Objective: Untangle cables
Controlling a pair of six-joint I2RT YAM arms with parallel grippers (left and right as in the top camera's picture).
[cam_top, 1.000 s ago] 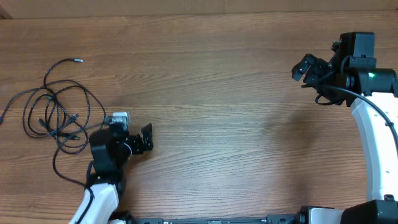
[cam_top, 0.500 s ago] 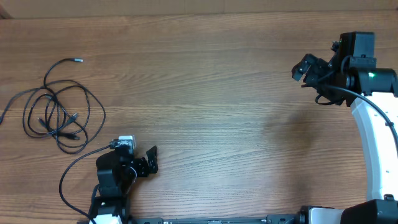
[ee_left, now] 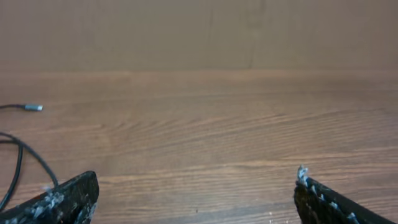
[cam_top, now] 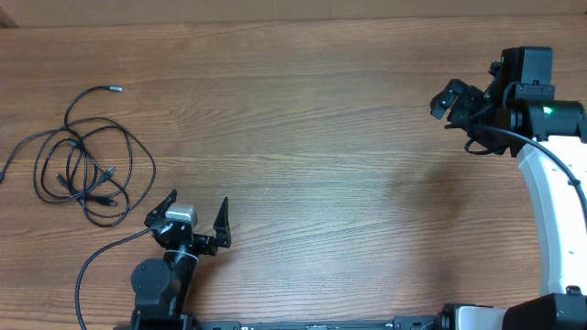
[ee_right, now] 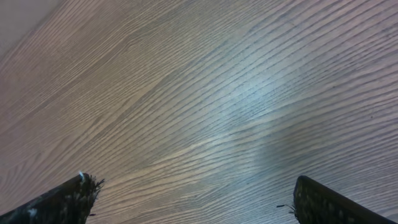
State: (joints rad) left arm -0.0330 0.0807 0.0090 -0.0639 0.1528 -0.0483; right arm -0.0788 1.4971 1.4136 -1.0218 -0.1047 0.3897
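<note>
The cables are thin black cords looped together in a loose tangle at the table's left, with small plug ends lying free. My left gripper is open and empty near the front edge, to the right of and below the tangle, apart from it. In the left wrist view a cable loop and a silver plug end show at the far left, beyond my open fingers. My right gripper is open and empty at the far right, above the table. Its wrist view shows only bare wood between the fingertips.
A black wire runs from the left arm's wrist across the front left of the table. The right arm's white link stands along the right edge.
My left arm has pulled back toward the front edge and turned its gripper to face the far side, with the fingers now spread wide. The cables and the right arm have not moved.
</note>
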